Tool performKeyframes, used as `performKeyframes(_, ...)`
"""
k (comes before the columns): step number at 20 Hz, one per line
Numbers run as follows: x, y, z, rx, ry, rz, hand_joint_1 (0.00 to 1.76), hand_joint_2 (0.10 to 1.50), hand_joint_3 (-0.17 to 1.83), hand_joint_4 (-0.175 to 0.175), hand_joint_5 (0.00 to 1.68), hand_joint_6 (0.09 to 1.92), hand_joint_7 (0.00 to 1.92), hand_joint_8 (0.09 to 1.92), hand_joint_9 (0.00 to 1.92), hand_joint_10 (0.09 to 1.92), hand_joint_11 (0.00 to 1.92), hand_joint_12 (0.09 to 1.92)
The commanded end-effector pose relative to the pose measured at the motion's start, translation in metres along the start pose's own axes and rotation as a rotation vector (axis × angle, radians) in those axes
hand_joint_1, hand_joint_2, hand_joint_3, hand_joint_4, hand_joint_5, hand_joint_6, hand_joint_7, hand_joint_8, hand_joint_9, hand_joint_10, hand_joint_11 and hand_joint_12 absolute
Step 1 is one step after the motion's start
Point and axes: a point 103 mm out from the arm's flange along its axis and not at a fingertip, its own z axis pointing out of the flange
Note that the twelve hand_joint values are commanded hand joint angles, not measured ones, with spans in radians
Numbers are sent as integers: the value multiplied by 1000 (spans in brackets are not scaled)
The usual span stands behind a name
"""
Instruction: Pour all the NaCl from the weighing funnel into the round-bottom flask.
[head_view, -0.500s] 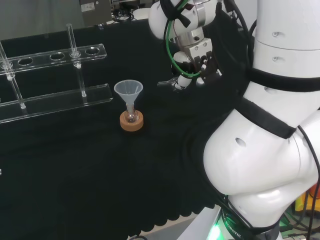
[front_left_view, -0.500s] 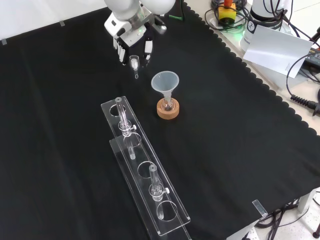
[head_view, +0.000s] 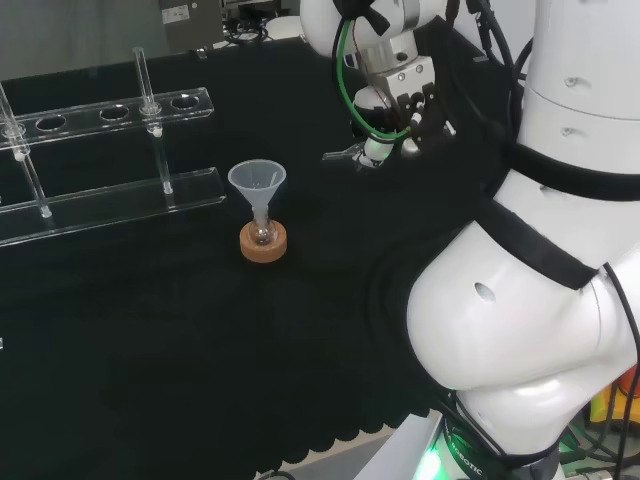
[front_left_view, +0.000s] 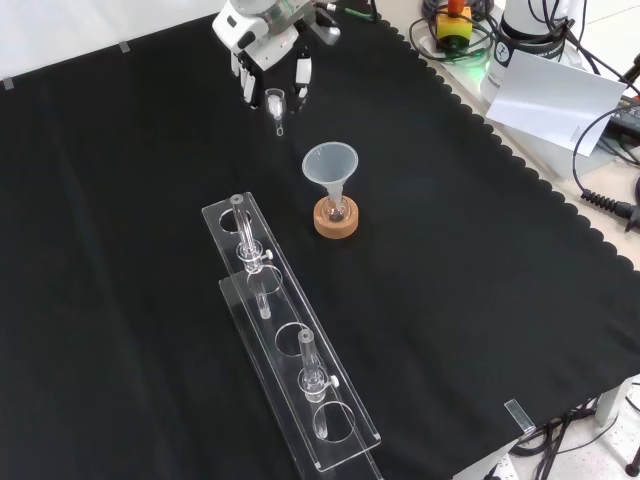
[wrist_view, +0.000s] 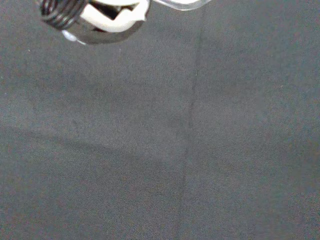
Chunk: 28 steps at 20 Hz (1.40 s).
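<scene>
The weighing funnel (front_left_view: 275, 105) is pinched in the curled fingers (front_left_view: 300, 75) of the hand (front_left_view: 268, 50), held beyond the plastic funnel (front_left_view: 331, 165) seated in the round-bottom flask (front_left_view: 337, 210). Its spout is best brought over that funnel's mouth before any tilting, then tipped slowly.

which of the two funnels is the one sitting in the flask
The larger cone-shaped funnel with its stem down in the small flask on the cork ring. The other, the small weighing funnel, is held off the cloth in the hand's fingers.
</scene>
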Motion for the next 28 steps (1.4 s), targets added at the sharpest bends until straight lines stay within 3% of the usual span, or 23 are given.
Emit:
performKeyframes(1, 8, -23, -32, 5, -53, 4, 1100, 760, 617, 70, 1102, 957, 1120, 584, 1329, 192, 1053, 918)
performKeyframes(8, 24, -31, -57, -11, -93, -9, 1101, 758, 620, 71, 1104, 956, 1119, 582, 1330, 190, 1050, 918)
performKeyframes(15, 45, -31, -80, -2, -129, -50, 1102, 754, 625, 71, 1107, 951, 1113, 579, 1331, 187, 1048, 919)
performKeyframes(28, 87, -30, -94, 43, -195, -118, 1105, 739, 641, 78, 1121, 935, 1116, 575, 1342, 180, 1043, 925)
